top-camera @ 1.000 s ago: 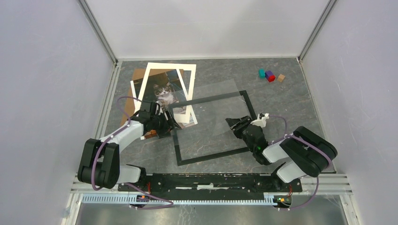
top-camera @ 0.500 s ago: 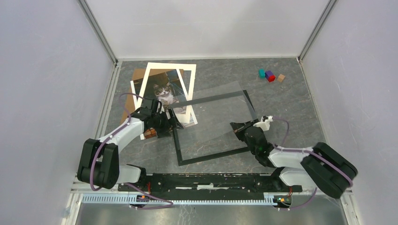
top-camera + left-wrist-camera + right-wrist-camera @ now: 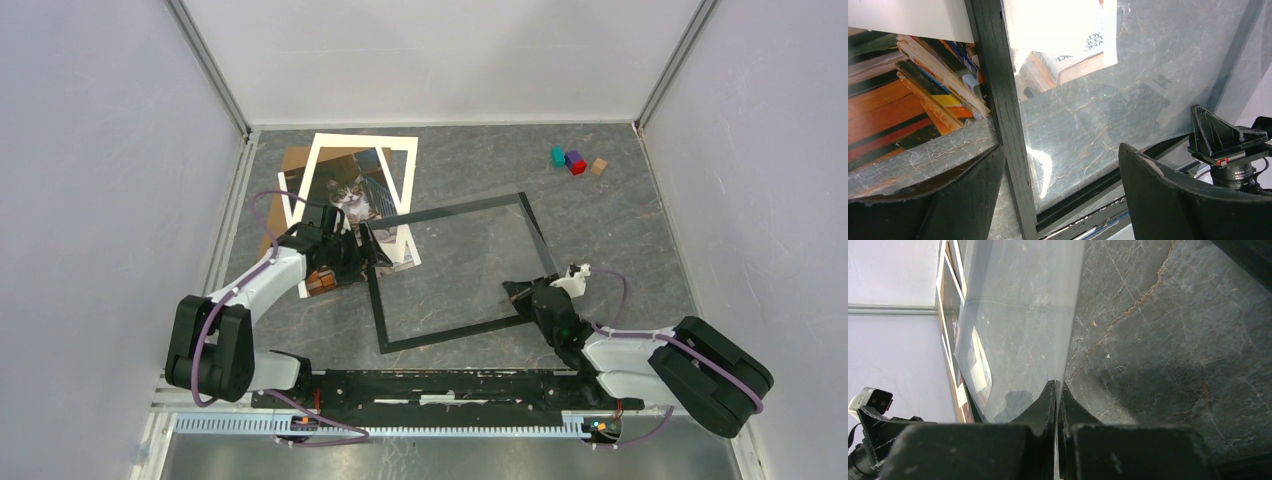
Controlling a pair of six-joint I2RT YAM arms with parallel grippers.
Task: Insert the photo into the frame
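My left gripper (image 3: 1055,162) stands wide open and empty, straddling the left bar of the black frame (image 3: 455,207). My right gripper (image 3: 1055,387) is pinched shut on the edge of the clear sheet (image 3: 1018,325). The cat photo (image 3: 350,198) lies under the white mat (image 3: 365,142), the frame's far-left corner overlapping it

Left arm (image 3: 262,285), right arm (image 3: 625,350): white links, black joints, purple cables (image 3: 252,215). Left hand (image 3: 1063,200), right hand (image 3: 1055,390): black wedge fingers.
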